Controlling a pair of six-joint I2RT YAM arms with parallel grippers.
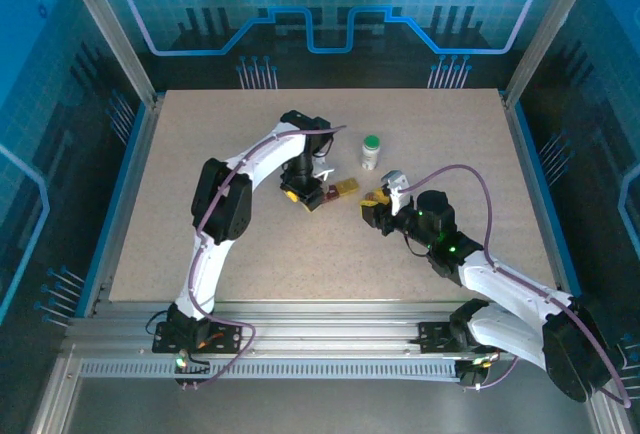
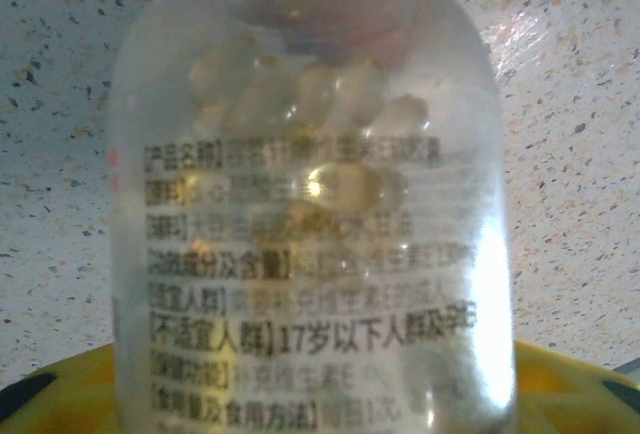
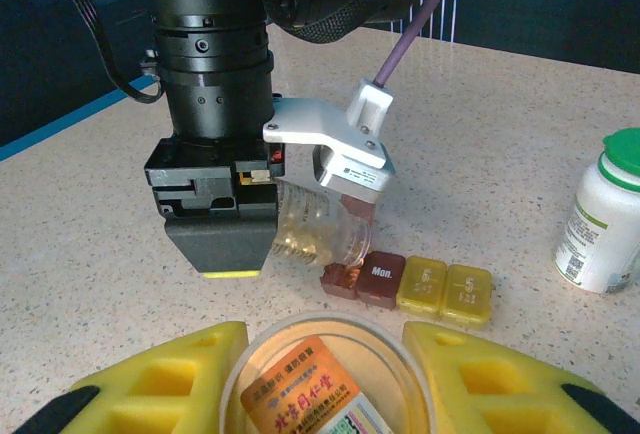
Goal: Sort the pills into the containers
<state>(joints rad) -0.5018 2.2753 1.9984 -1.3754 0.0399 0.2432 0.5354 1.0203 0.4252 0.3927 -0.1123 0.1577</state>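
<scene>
From the top camera, the left gripper (image 1: 299, 192) points down near the middle of the table (image 1: 200, 144) and is clamped on a clear bottle (image 1: 312, 196). Just to the right of it lies the row of small boxes (image 1: 343, 189). A white bottle (image 1: 371, 152) with a green cap stands upright a little behind the row. The right gripper (image 1: 378, 206) is near the right end of the row. It grips something that is too small here to tell.

In the left wrist camera, the clear bottle sits between the yellow pads (image 2: 570, 384). Pale round pills (image 2: 300, 94) lie together at its far end, and black printed lines cover its wall.

In the right wrist camera, the left gripper holds the clear bottle tilted, with its mouth low over the dark red-brown box (image 3: 340, 281) at the left end of the row. Touching it is a second box of the same colour marked "Mon." (image 3: 383, 276), and then come two yellow boxes (image 3: 422, 287). The right gripper's yellow fingers (image 3: 150, 384) press from both sides on a round jar (image 3: 300, 394) with an orange label.
</scene>
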